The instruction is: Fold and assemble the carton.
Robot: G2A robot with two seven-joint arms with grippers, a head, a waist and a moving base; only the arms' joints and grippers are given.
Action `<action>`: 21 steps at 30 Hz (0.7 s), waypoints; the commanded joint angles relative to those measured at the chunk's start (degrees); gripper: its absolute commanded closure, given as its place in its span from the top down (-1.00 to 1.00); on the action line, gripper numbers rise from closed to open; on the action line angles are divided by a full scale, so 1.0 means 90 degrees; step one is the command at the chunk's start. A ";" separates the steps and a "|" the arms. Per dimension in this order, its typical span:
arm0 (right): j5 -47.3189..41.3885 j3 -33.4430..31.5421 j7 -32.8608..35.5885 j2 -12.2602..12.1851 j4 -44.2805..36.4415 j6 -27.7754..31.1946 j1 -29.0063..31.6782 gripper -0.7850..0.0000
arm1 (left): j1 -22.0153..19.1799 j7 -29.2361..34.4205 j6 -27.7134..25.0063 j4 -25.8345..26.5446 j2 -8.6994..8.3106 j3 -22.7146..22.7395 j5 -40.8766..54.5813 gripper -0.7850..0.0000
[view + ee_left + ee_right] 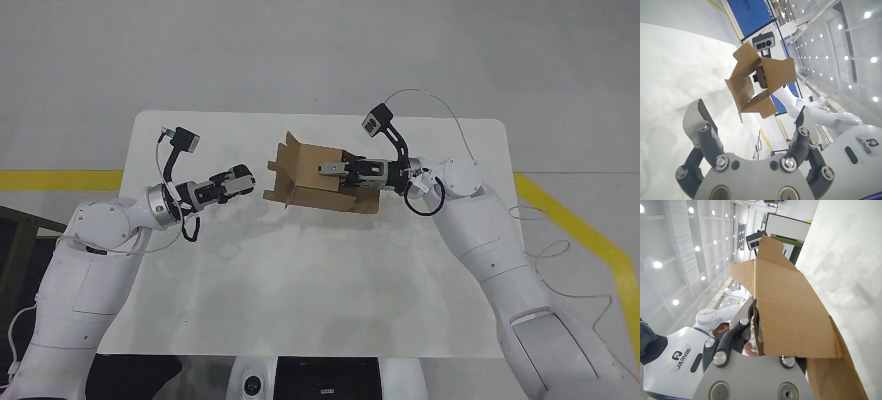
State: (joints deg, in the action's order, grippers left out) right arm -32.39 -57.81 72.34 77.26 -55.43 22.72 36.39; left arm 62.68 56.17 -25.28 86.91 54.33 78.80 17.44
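One gripper holds a brown carton (300,190) at upper centre of the top view, over the white table (300,290). The right gripper (332,171) grasps one cardboard wall. In its wrist view one finger (744,313) shows beside the panel, and the other is hidden behind it. The left gripper (247,180) sits just left of the carton, apart from it, jaws spread and empty. The carton's flaps splay outward. Its underside does not touch the table.

The carton (318,182) is matt brown cardboard, rough at its cut edges. The table (300,290) under it is smooth, faintly glossy white. The left gripper (247,181) has matt black pads (707,118) and shiny metal screws (721,162).
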 commanded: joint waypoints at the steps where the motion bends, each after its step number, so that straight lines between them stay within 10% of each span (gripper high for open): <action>1: -0.0016 -0.0008 -0.0027 -0.0002 -0.0093 0.0005 0.0048 -1.00 | -0.0025 -0.0121 0.0082 -0.0032 0.0017 -0.0057 0.0048 1.00; 21: -0.0156 0.0326 -0.0296 0.0178 -0.0037 0.0264 0.0030 -1.00 | -0.0238 0.0240 0.1119 0.0148 0.0107 -0.0270 0.1461 1.00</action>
State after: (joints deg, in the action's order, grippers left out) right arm -33.81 -54.96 69.69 78.81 -55.90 24.96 36.69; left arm 60.54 58.14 -15.66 88.10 55.28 76.27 29.97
